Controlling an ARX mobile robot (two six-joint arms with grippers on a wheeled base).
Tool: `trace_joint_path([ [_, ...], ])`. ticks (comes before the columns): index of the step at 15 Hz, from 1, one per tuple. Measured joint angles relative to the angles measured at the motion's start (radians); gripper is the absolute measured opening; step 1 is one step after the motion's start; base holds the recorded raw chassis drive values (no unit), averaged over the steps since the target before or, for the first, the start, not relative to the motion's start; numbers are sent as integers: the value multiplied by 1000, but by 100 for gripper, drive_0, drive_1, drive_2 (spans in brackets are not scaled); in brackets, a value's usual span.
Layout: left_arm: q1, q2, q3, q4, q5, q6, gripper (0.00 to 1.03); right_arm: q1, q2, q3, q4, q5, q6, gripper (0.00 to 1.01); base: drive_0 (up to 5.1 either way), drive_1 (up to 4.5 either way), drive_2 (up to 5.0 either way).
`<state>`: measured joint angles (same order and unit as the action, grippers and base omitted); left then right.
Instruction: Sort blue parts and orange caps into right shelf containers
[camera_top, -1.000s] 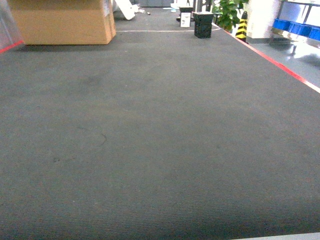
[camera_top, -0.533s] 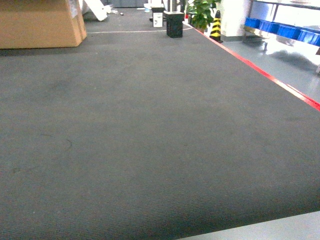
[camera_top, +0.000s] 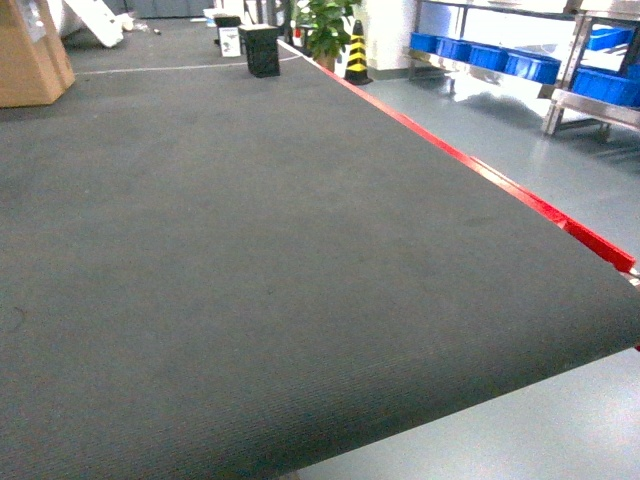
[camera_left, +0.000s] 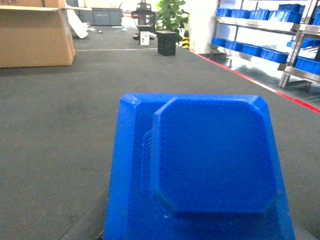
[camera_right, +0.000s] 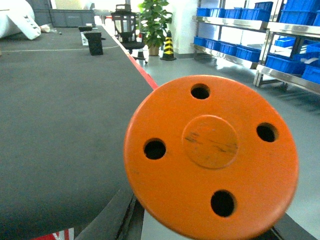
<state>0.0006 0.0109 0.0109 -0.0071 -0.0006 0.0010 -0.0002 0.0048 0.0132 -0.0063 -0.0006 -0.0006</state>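
A bright blue part (camera_left: 210, 160) with a raised, chamfered square face fills the lower left wrist view above the dark conveyor belt; my left gripper (camera_left: 200, 225) is shut on it, its fingers hidden behind the part. In the right wrist view an orange cap (camera_right: 210, 160), a round disc with several holes, sits between the dark fingers (camera_right: 117, 215) of my right gripper (camera_right: 210, 225), which is shut on it. The steel shelf (camera_top: 560, 75) with blue containers (camera_top: 530, 66) stands far right in the head view. Neither gripper shows there.
The dark conveyor belt ends at its red side rail (camera_top: 480, 170), with grey floor (camera_top: 560, 160) between it and the shelf. A cardboard box (camera_top: 30, 60), black bin (camera_top: 263, 50), striped cone (camera_top: 356, 55) and plant (camera_top: 325, 25) stand far ahead.
The head view has swung right: the cardboard box slid towards the left edge, and the belt's red side rail, grey floor and shelf with blue containers moved further into view.
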Motion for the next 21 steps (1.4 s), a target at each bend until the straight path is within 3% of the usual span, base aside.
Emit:
trace_joint_path([
  [21,0,0,0,0,0,0,43,0,0,0,0,0,0,41,-159,-159,-159],
])
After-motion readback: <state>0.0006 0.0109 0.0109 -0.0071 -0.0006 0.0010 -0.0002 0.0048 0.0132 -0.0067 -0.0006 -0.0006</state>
